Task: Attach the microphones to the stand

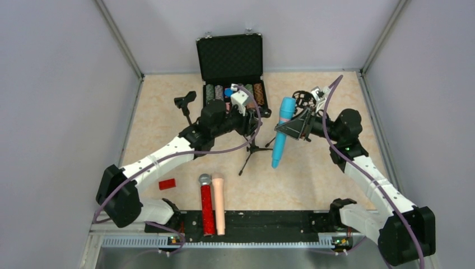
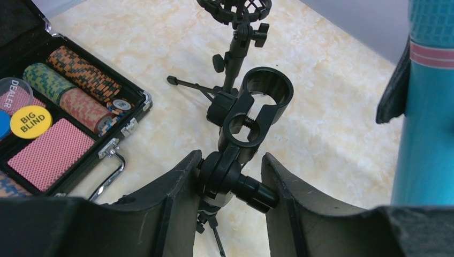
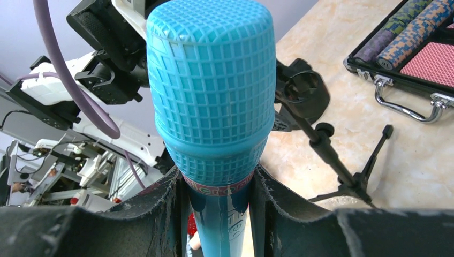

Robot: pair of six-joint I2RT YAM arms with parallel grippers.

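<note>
Both wrist views show grips: stand point(image 2: 230, 166), seemingly; microphone point(image 3: 211, 80)

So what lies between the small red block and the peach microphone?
The glittery red microphone lies there, alongside the peach microphone, seen in the top view.

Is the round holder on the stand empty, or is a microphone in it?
Empty. The holder shows a hollow ring, and the blue microphone sits in the right gripper.
</note>
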